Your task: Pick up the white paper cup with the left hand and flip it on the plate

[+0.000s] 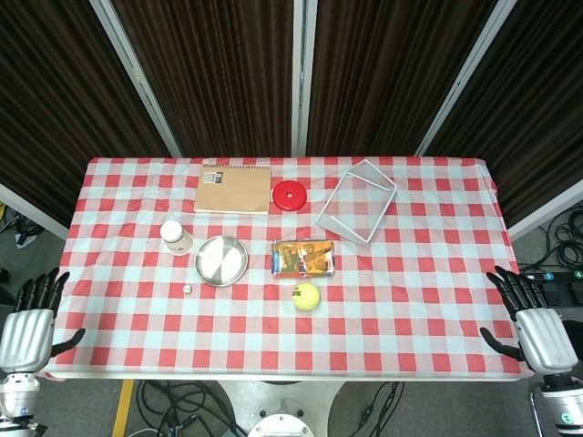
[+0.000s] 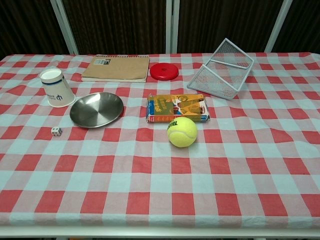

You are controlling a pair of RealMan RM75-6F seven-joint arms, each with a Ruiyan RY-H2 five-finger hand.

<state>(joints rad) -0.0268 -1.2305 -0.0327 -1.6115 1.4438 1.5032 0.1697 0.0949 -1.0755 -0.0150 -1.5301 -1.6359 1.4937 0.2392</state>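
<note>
1. On the left part of the checked cloth the white paper cup (image 2: 58, 88) stands upside down, a tapered cone, just beside the round shiny metal plate (image 2: 96, 109).
2. At the lower left corner of the head view the left hand (image 1: 29, 330) holds nothing, fingers apart.
3. At the lower right the right hand (image 1: 536, 330) is the same, fingers spread.
4. Near the centre lie a fuzzy tennis ball (image 2: 182, 132) and a glossy snack packet (image 2: 177, 108).

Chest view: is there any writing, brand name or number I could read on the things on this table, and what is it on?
"TRI": black letters on the tennis ball, cut off by its curve.
Snack packet: printed lettering, too blurred to read.
Paper cup: small dark mark, not readable.
Notebook: label at the top corner, too small to read.
Dice: dots, not countable.
</note>
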